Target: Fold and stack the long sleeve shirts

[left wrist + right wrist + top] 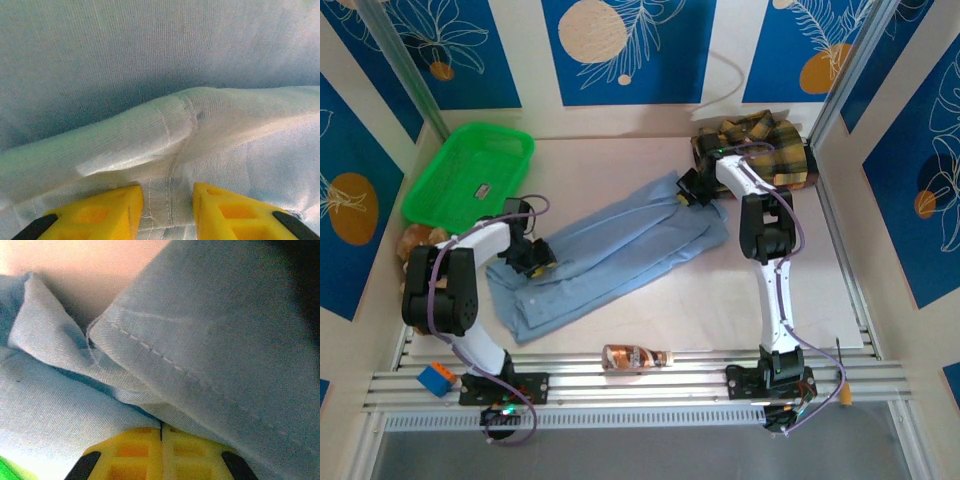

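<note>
The light blue shirt [620,250] lies as a long diagonal band across the table. At its lower left end, my left gripper [535,255] is part open over a raised fold of it. In the left wrist view a stitched seam of the shirt [150,75] runs down between the yellow fingers [115,210] of the left gripper [167,200]. My right gripper [695,190] is at the shirt's upper right end. Its jaws [161,432] are pressed together, with a tuck of blue cloth [225,340] drawn in at their tips. The plaid shirt [765,150] lies bunched at the back right.
A green basket [470,170] stands at the back left, with a brown object [420,238] in front of it by the left wall. A small bottle [635,356] lies near the front edge. A blue and orange block [437,378] sits on the rail beside the left arm's base.
</note>
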Tool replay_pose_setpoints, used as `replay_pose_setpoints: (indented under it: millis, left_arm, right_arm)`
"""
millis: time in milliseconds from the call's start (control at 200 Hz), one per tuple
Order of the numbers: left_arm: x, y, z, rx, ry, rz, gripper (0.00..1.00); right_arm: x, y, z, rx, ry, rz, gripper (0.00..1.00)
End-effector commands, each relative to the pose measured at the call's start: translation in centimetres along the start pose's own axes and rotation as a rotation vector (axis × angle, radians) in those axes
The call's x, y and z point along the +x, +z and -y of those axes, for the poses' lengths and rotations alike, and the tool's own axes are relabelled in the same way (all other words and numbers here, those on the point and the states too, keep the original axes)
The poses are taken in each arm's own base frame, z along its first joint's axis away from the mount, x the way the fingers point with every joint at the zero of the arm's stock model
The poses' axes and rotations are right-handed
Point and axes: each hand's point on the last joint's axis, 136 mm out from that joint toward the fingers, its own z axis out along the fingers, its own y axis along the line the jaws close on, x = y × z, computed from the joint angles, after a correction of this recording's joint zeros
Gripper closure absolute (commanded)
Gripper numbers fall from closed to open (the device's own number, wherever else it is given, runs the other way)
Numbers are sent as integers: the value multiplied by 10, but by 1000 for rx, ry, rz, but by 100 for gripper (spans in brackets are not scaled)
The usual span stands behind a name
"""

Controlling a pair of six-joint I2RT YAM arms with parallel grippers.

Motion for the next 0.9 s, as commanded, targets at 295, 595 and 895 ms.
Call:
replay_pose_setpoints:
  millis: [295, 595, 895]
  left_arm:
    - [25, -13, -11, 22, -113, -49, 53]
    - [6, -83, 23, 131, -72, 89, 42]
    - [-21, -106, 13, -31, 35, 136, 40]
  right_arm:
    - [-31, 24, -51, -117, 176, 77, 90]
    - [-3, -73, -88, -237, -6, 46, 44]
    - [77, -113, -45, -141, -152, -22, 35]
